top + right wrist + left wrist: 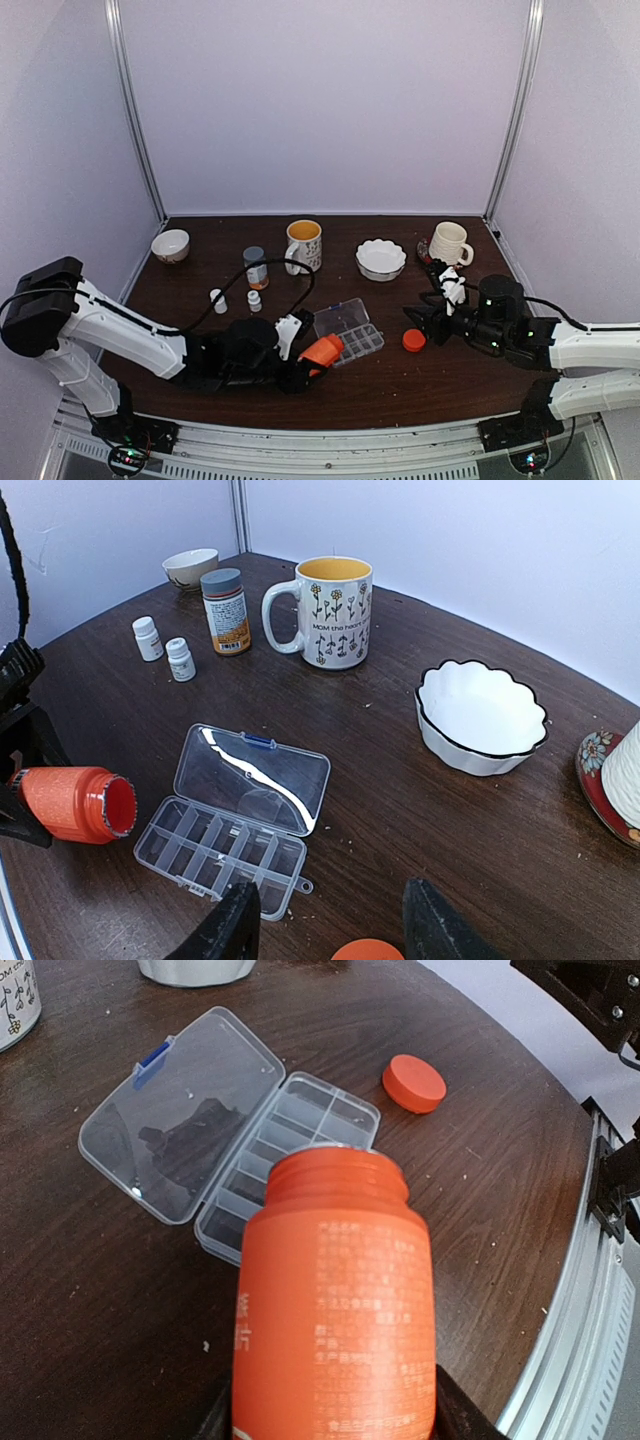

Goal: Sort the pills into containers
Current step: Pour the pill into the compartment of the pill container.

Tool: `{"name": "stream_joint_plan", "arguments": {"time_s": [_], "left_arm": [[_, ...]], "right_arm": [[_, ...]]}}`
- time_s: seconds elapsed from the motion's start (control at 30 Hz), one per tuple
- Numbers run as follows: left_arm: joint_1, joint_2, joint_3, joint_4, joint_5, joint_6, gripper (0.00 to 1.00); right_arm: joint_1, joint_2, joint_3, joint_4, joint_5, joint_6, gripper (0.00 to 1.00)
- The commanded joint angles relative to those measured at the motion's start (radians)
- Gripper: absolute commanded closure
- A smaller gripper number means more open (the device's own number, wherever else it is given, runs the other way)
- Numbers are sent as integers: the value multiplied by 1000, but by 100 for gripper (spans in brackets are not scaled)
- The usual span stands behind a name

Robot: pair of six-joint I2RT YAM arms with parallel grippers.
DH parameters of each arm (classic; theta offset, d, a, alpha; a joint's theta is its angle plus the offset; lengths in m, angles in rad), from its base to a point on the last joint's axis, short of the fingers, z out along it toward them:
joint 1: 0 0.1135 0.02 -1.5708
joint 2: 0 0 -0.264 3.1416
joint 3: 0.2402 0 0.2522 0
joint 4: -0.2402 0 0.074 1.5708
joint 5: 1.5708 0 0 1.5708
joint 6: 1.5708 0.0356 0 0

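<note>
A dark wooden table [400, 395] is seen from above, with two white and black robot arms reaching in from its near edge.

Nearest on the left, the left gripper [335, 1418] is clamped around an orange bottle [335, 1290]. The bottle is uncapped and tipped onto its side. Its open mouth faces the pill box [348, 333] from close by, with a small gap showing between them in the right wrist view. The bottle's inside is too dim to tell what it contains.

The pill box is clear plastic and lies flat near the middle of the table, between the two grippers. Its lid [250, 780] is swung fully open and rests flat on the far side. The two rows of small compartments [220, 848] are exposed.

To the right of the box, an orange cap [414, 340] sits on the table. The right gripper [332, 922] hovers near it, well above the table, with its jaws spread apart and nothing between them.

Farther back on the left stand two small white bottles [148, 638] [181, 659]. Behind them is a grey-capped bottle [225, 612] with an orange label. Beside that is a flowered mug [335, 615] with a yellow inside.

A white scalloped bowl [480, 715] sits to its right. In the far right corner, a cream mug [449, 243] stands on a red saucer [600, 780]. A small bowl [170, 245] is in the far left corner.
</note>
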Motion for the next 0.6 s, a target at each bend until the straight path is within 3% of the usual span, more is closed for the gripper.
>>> {"name": "stream_joint_plan", "arguments": {"time_s": [0.0,0.57], "left_arm": [[-4,-11,57,-38,11,-3,100],[15,56,219,-274,56,-32,100]], "right_arm": [[-4,-5,8,4,2,-12,47],[-4,8,15,2,-21,-10,48]]}}
